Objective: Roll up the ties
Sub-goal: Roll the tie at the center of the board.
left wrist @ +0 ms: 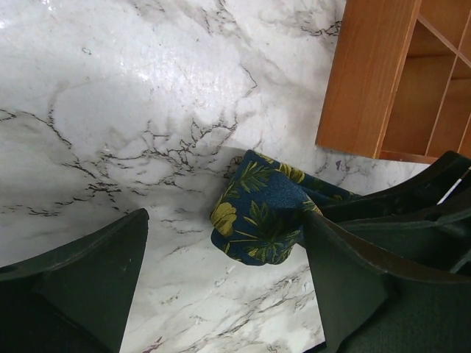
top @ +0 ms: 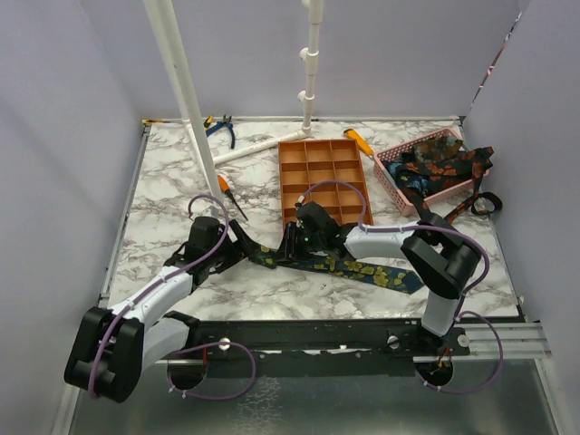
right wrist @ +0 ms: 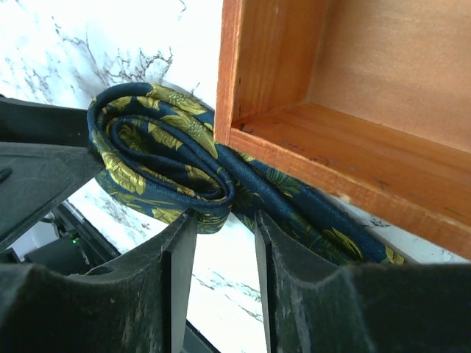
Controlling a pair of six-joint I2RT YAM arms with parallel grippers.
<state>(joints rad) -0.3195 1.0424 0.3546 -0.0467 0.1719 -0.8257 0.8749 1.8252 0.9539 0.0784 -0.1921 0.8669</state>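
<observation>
Now the navy, gold-leafed tie (right wrist: 158, 143) lies on the marble table (left wrist: 110, 95), its rolled end beside the orange tray (right wrist: 309, 140); left gripper (left wrist: 224, 220) is spread wide about the roll, right gripper (right wrist: 226, 220) is narrow at it, grip unclear

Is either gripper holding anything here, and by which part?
Left gripper is open, holding nothing. Right gripper's tips meet the rolled end of the navy, yellow-leaf fabric tie; a pinch cannot be confirmed.
</observation>
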